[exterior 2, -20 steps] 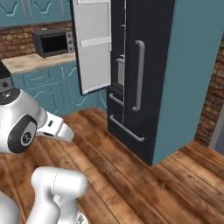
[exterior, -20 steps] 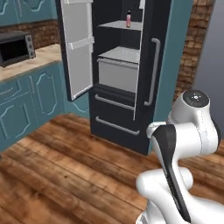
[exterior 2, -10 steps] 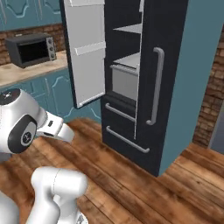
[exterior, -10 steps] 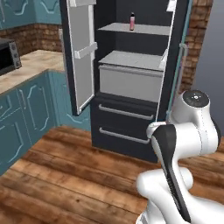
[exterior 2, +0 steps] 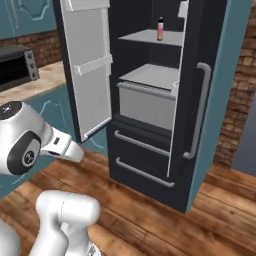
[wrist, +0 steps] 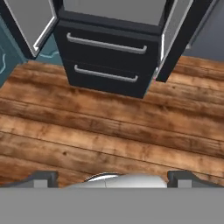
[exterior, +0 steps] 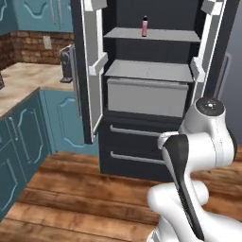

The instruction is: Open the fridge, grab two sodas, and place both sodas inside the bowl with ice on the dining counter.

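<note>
We judge that the first step is done: the fridge stands in the middle of the left base view with both doors swung wide, and we are now in the approach for the first soda. One slim pink-red bottle stands upright on the upper grey shelf, near the top centre of that frame; in the right base view the same bottle sits at the upper middle. We cannot make out the second drink, the short can, anywhere inside.

Our pincer is empty and spread wide, its two dark tips rising at the lower left and lower right of the hand view, and it looks down at the wooden floor with the two bottom drawers at the top of the frame. So the hand hangs low, well apart from the bottle. The next move, as we see it, calls for driving the base still closer to the fridge with the arm held as it is, then reaching in between the open doors and closing on the bottle about its body without tipping it.

Going left to right across the room in the left base view: teal cabinets under a pale stone tabletop along the left edge, a brick wall behind it, then the left fridge door, the grey bin below the lower shelf, and the right door.
</note>
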Available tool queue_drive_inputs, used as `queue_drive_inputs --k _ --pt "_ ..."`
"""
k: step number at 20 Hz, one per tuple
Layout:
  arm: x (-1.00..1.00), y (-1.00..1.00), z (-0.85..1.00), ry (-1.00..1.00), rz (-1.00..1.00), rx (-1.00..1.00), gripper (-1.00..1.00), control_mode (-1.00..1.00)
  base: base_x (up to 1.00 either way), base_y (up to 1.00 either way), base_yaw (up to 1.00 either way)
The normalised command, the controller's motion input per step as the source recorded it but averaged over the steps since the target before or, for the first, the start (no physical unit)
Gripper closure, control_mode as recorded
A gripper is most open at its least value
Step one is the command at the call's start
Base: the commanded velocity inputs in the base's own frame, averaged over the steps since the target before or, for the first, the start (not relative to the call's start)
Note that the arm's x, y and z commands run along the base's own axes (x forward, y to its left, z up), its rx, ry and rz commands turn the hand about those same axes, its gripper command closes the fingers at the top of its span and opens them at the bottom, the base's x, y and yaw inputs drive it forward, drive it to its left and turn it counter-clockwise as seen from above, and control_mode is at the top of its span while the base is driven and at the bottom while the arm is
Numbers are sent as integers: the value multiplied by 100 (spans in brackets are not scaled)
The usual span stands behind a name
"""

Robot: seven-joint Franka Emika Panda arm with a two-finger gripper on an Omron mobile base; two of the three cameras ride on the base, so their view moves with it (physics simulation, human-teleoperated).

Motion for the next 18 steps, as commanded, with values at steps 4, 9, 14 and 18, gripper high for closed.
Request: queue_drive_inputs --k 4,9,14,18 --pt "0 0 0 0 0 0 -100 100 72 24 -34" --pt "0 0 0 0 0 0 -100 100 63 18 -31" --pt "0 0 0 0 0 0 -100 100 66 47 -35" --pt "0 0 0 0 0 0 -100 100 62 51 -34"
